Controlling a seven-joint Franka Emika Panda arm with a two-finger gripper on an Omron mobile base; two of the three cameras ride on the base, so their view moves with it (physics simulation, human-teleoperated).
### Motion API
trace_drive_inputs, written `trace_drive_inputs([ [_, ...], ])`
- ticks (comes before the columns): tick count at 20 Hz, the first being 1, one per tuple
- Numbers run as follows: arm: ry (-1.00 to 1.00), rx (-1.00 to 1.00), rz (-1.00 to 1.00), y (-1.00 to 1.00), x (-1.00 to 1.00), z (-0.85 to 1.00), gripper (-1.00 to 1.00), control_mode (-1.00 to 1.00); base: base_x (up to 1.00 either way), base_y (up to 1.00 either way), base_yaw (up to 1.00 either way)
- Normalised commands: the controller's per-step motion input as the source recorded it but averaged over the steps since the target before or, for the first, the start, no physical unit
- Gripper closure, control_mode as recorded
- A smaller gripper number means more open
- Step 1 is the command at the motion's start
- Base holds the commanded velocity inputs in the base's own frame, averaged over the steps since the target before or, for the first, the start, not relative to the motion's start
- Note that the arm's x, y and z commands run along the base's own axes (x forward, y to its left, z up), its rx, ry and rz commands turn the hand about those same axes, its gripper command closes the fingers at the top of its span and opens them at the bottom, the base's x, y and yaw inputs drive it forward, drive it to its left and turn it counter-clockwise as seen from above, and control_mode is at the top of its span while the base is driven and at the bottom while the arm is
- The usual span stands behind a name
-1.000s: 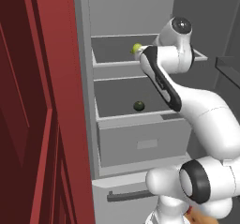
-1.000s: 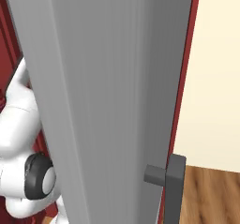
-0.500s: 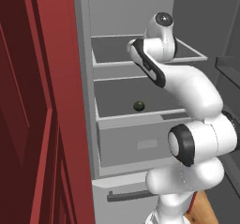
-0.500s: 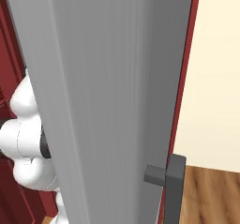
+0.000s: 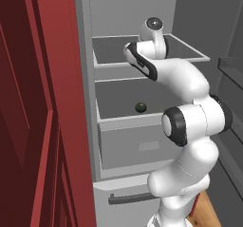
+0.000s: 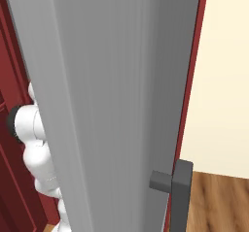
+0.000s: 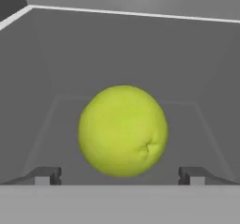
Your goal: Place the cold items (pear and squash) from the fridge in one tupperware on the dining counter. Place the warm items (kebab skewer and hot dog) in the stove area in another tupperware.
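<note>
count: one yellow-green round pear (image 7: 123, 130), one small dark green ball-shaped squash (image 5: 140, 107), one tall grey fridge (image 5: 135, 86) with two grey shelves and one labelled drawer (image 5: 142, 145), one dark door handle (image 6: 174, 193).

A tall grey fridge door (image 6: 116, 95) stands edge-on, close to the camera. A dark grey handle (image 6: 176, 190) juts from its lower right edge. Left of the door, part of the white robot arm (image 6: 34, 143) with a dark joint shows against dark red cabinetry (image 6: 12, 177). Right of the door are a cream wall (image 6: 226, 75) and wooden floor (image 6: 219, 202).
</note>
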Motion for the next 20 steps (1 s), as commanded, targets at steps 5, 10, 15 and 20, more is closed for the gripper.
trace_drive_inputs([
  [5,-0.01,0.00,0.00,0.00,0.54,-0.16,-1.00,-1.00,0.00,0.00,0.00],
  [10,-0.02,0.00,0.00,0.00,0.42,-0.22,1.00,-1.00,0.00,0.00,0.00],
  [15,-0.04,0.00,0.00,0.00,0.05,-0.73,1.00,-1.00,0.00,0.00,0.00],
  [20,-0.28,0.01,0.00,0.00,-0.40,-0.40,1.00,-1.00,0.00,0.00,0.00],
])
